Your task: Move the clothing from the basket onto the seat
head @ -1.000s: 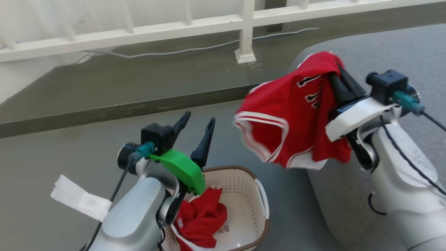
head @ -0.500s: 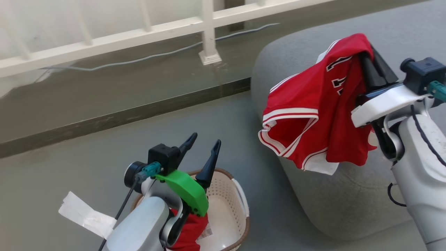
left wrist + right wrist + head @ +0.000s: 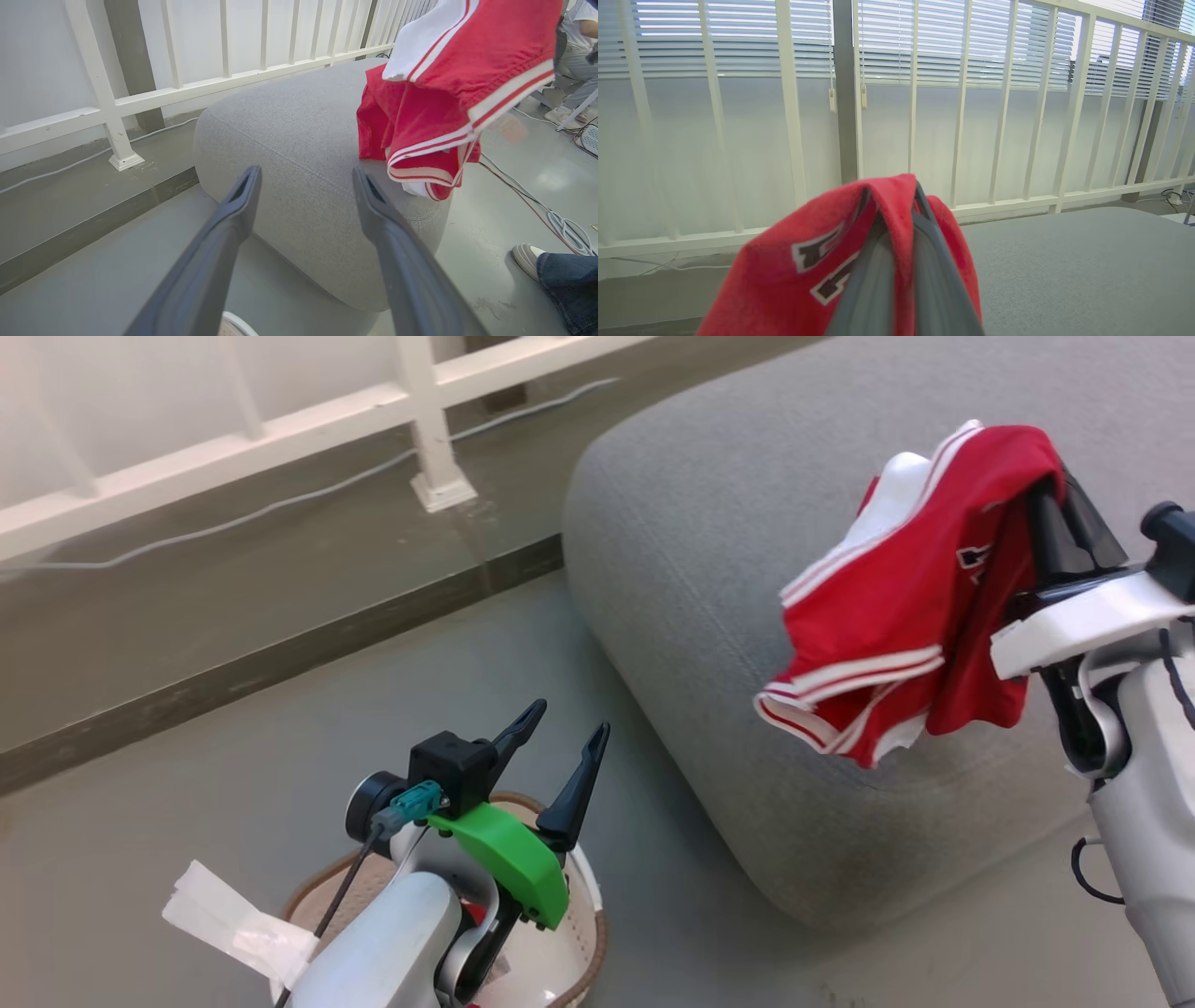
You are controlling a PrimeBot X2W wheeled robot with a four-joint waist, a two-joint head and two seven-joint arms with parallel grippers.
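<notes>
Red jersey (image 3: pixel 901 616) dangles pinched in the right gripper (image 3: pixel 1055 499) over the near edge of the grey seat (image 3: pixel 691 579), so best carry it farther in and lower it before letting go, while the left gripper (image 3: pixel 558 735) hovers spread above the basket (image 3: pixel 600 938).

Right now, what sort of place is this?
Likely an indoor lab or demo space, not a home: bare grey concrete-like floor, loose cables trailing across it, white slatted railing before blinded windows.

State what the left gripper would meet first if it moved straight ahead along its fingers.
Probably the seat, near its rounded edge; the open left gripper points straight at it, though depth is unclear.
</notes>
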